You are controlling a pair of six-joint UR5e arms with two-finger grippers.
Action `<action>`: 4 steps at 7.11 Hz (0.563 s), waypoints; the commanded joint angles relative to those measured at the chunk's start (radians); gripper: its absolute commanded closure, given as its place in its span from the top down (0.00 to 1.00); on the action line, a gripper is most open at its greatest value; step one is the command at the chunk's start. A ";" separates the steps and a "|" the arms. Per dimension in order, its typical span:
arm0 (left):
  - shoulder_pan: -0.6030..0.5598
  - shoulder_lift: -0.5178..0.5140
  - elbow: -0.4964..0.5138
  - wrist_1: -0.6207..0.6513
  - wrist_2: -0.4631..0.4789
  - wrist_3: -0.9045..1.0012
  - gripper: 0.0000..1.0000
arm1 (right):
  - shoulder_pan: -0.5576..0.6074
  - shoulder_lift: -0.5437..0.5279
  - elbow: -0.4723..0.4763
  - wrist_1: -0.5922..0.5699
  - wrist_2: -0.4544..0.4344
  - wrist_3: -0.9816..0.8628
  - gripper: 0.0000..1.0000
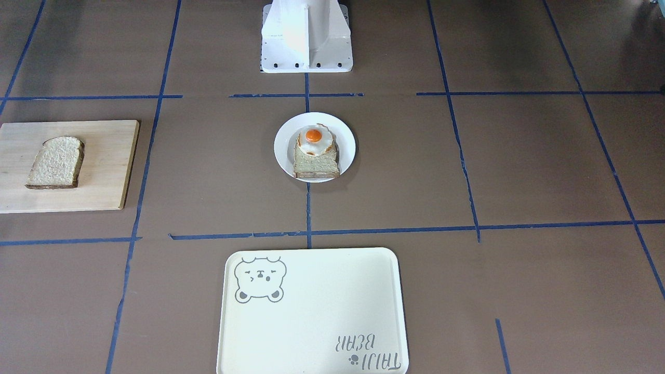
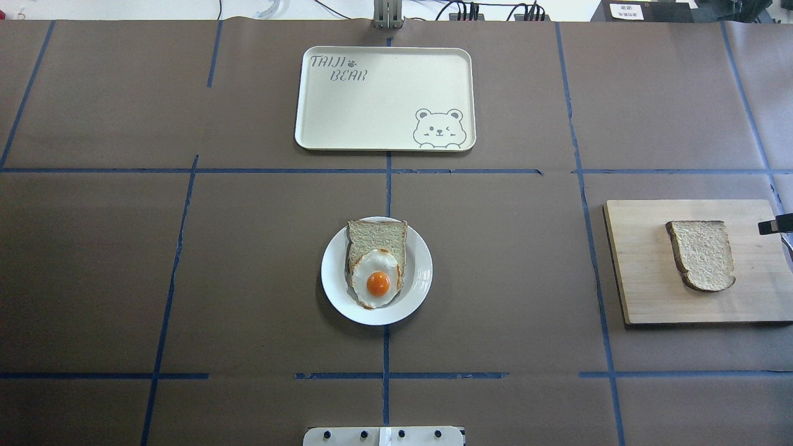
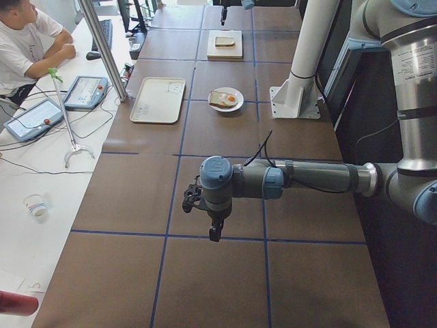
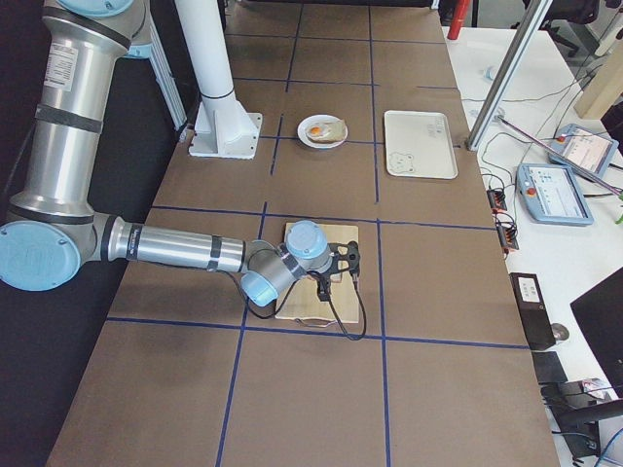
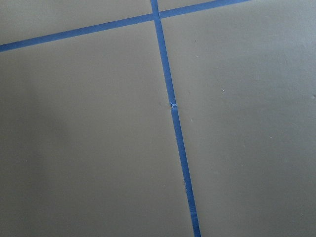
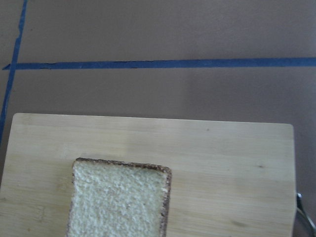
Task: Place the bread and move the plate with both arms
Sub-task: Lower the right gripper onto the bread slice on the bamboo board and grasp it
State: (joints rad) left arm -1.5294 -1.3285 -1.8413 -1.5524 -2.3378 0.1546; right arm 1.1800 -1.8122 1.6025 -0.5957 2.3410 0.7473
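**Colleague:** Where are the grippers?

**Operator:** I see the right gripper [image 4: 336, 273] hanging above a wooden board [image 2: 644, 291], near the bread [image 2: 703, 254]. I cannot tell whether its jaws are wide or narrow. The left gripper [image 3: 214, 231] hangs over the brown table [image 2: 248, 279] near a crossing of blue tape [image 5: 173, 123] lines, well apart from the food. I cannot tell how its jaws stand either.

**Colleague:** What does the bread look like?

**Operator:** It is a flat slice with one rounded end, coarse greyish-white crumb and a dark brown crust. It lies flat on the board, on the robot's right side of the table.

**Colleague:** And the containers?

**Operator:** The plate [image 2: 421, 272] is small, round and white, and sits at the table's middle. It holds a paler square slice [image 2: 376, 235], with a fried egg [image 2: 376, 285] on the end nearer the robot. Beyond the plate, farther from the robot, I see a cream rectangular tray [image 2: 384, 93] with a bear drawing and the words "TAIJI BEAR".
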 commanded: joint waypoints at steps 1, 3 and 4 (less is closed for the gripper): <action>0.000 0.000 -0.004 0.000 0.000 0.000 1.00 | -0.143 0.001 -0.013 0.128 -0.093 0.171 0.99; 0.000 0.000 -0.004 0.000 0.000 -0.001 1.00 | -0.207 -0.021 -0.015 0.191 -0.141 0.242 0.95; 0.000 0.000 -0.004 0.000 0.000 0.000 1.00 | -0.214 -0.036 -0.015 0.192 -0.141 0.242 0.91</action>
State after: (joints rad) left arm -1.5294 -1.3284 -1.8454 -1.5524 -2.3378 0.1539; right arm 0.9851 -1.8310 1.5881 -0.4168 2.2077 0.9747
